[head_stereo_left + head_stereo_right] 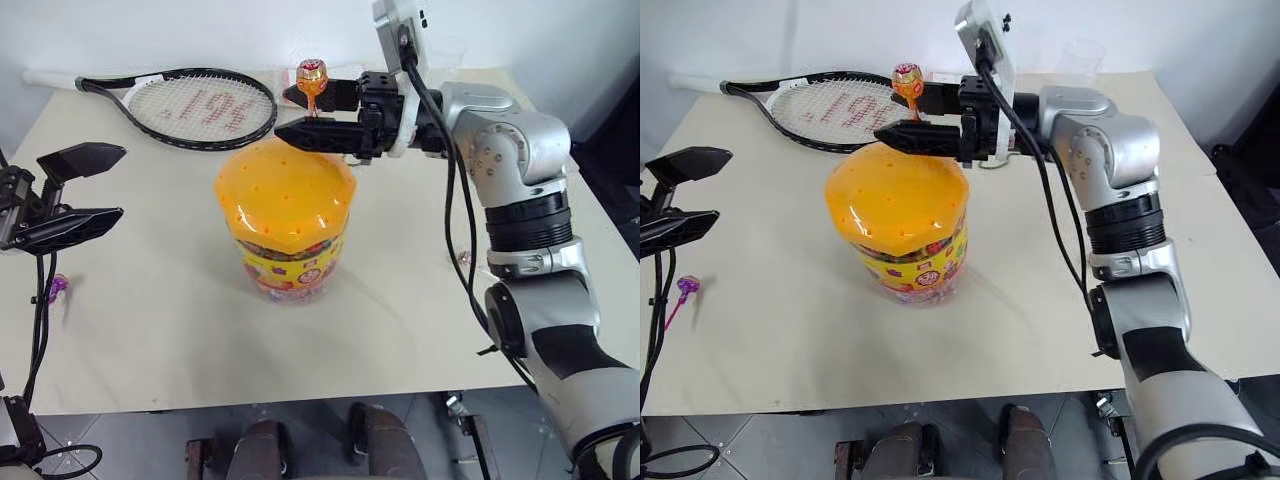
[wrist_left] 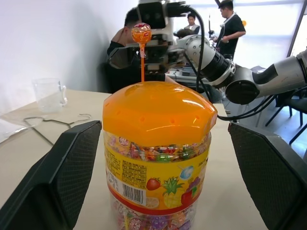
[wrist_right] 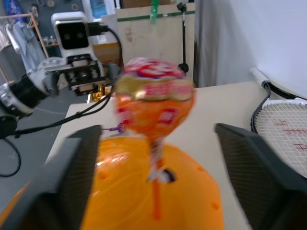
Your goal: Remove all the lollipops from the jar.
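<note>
Right gripper (image 1: 318,112) at the orange lollipop (image 1: 311,74) standing on the jar (image 1: 287,215)
The lollipop's orange stick stands upright in a hole of the domed orange lid, its head above the two black fingers, which sit apart either side without clearly touching it. The left gripper (image 1: 82,188) hangs wide open beside the jar, empty. A purple lollipop (image 1: 685,286) lies on the table (image 1: 150,330) near the left edge; a tennis racket (image 1: 195,105) lies behind

Head pair: looked forward and down from above over the worktop (image 1: 150,330), set back, both eyes covering the same spread.
Left wrist: sat low and close, faced the jar (image 2: 156,158) side-on.
Right wrist: looked very near along its gripper (image 3: 158,167) at the lollipop (image 3: 153,103).
Shared: all views held the jar's lid.
</note>
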